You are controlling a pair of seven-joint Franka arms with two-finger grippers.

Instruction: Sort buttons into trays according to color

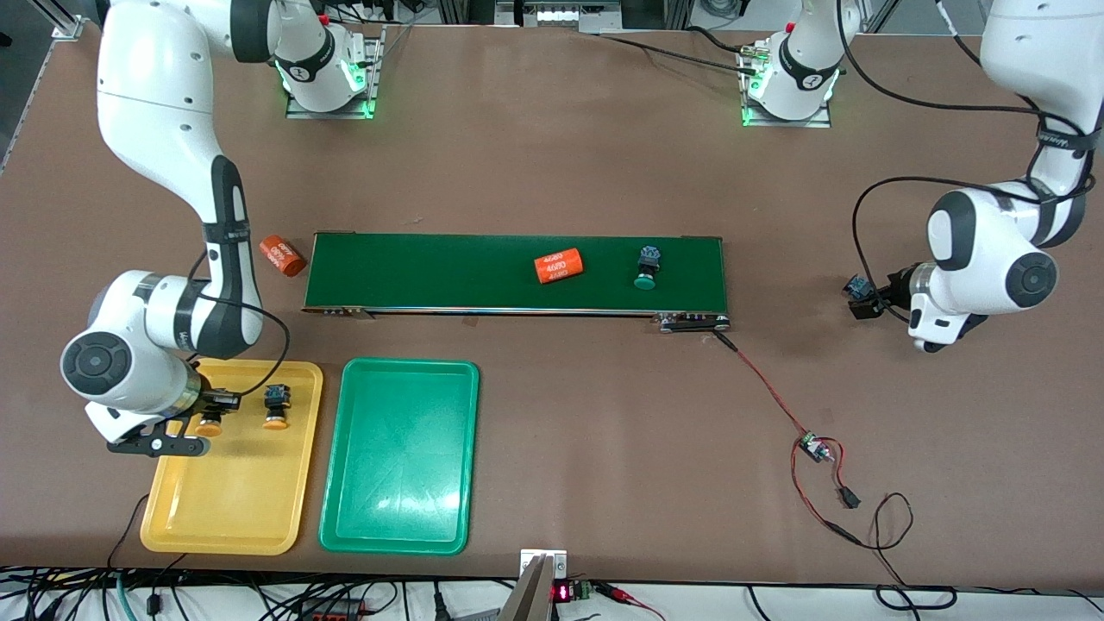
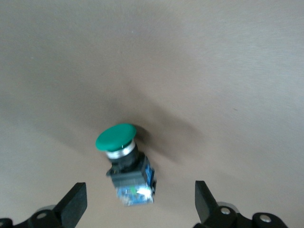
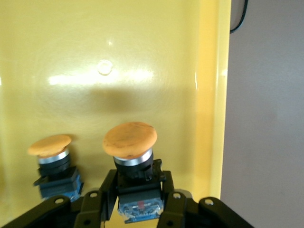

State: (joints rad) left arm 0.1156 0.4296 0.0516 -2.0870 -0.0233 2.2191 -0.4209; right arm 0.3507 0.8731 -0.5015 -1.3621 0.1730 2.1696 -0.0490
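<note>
An orange button (image 3: pixel 130 156) is clenched by the right hand (image 1: pixel 203 412) over the yellow tray (image 1: pixel 226 517), beside another orange button (image 1: pixel 276 405); it should be lowered before release. The left hand (image 2: pixel 140 209), spread open, brackets a green button (image 2: pixel 124 164) at the bench's end.

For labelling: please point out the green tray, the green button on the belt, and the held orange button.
green tray (image 1: pixel 398 517), front view, bare floor.
green button (image 1: pixel 645 280), front view, cap.
orange button (image 3: pixel 130 139), right wrist view, cap.

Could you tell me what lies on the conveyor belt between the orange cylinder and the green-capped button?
Nothing: in the front view the belt is bare dark green between the orange cylinder and the green-capped button.
</note>
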